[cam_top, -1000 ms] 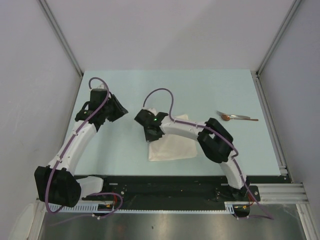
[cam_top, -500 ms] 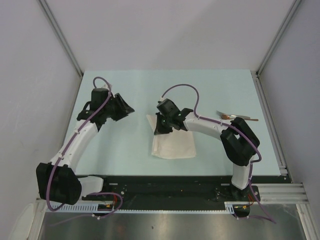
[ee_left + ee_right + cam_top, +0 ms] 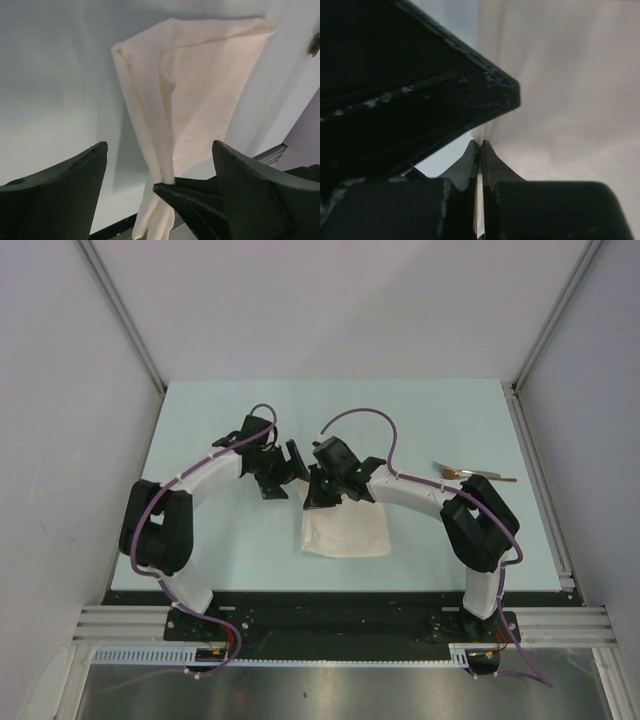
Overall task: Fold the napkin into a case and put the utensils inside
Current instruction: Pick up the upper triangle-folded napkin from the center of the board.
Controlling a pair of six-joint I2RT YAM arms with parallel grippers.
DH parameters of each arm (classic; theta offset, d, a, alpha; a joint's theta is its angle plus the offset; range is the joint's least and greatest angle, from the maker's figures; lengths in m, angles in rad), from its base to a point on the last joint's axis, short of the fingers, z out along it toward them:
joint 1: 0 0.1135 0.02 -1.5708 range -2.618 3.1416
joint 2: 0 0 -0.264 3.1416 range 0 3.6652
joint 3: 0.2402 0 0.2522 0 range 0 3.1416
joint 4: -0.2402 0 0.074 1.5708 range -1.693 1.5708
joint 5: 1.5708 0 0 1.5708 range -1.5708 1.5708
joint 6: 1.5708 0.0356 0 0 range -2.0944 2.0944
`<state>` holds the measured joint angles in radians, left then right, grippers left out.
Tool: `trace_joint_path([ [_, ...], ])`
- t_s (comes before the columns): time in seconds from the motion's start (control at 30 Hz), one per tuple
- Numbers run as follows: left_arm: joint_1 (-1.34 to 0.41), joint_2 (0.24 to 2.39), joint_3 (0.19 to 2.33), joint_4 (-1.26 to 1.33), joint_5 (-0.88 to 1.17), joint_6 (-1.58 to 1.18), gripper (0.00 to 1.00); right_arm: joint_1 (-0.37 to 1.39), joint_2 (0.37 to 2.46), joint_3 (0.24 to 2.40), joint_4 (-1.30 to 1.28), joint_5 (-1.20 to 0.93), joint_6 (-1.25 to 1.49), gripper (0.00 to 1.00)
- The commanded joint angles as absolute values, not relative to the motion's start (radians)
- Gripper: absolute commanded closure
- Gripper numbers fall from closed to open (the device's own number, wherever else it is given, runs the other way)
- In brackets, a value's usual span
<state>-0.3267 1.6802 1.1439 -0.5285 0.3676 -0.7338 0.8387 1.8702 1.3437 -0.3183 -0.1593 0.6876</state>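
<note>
From above, the napkin point(image 3: 348, 532) lies around the middle of the bench point(image 3: 215, 540), nearer the near edge. It is roughly square, and its far-left corner is drawn up toward the arms. The right end effector point(image 3: 314, 500) sits on that corner. The left end effector point(image 3: 283, 474) hangs just beside it, toward the left edge, and the two are almost touching. The spoon point(image 3: 472, 476) lies well apart, near the right edge, with nothing on it.

The left wrist view shows the left fingers point(image 3: 65, 195) spread wide with nothing between them, so this end effector is open. Past them the cream cloth has a raised fold running down one side. The fold gathers into a narrow tail that the other arm's dark tips pinch.

The right wrist view shows the jaws pressed together on a thin edge of cloth, so the right end effector is gripping the napkin.

In my judgement the pinch is the weak point. It holds only a sliver of soft cloth, and a tug could pull it free. The smooth bench could also let the whole sheet slide rather than crease. With the arms so close, they could bump, or the open one could catch the wrong layer.

The bench is pale blue-green, matte and even. Plain grey-white panels in metal framing stand around it, and a black rail runs along the near edge.
</note>
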Motion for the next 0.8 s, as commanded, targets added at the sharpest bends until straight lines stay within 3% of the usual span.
trace_joint_path([
  [0.0, -0.351, 1.706, 1.218, -0.514, 0.342, -0.761, 0.10, 0.847, 1.864, 1.358, -0.284, -0.178, 0.690, 1.00],
  [0.2, -0.354, 1.779, 1.226, -0.506, 0.324, -0.792, 0.18, 0.850, 1.882, 1.377, -0.302, -0.181, 0.669, 1.00],
  [0.43, -0.353, 1.836, 1.250, -0.508, 0.272, -0.761, 0.47, 0.893, 1.940, 1.443, -0.374, -0.134, 0.618, 1.00],
  [0.77, -0.351, 1.821, 1.163, -0.474, 0.215, -0.712, 0.54, 0.951, 2.026, 1.511, -0.466, -0.031, 0.601, 1.00],
])
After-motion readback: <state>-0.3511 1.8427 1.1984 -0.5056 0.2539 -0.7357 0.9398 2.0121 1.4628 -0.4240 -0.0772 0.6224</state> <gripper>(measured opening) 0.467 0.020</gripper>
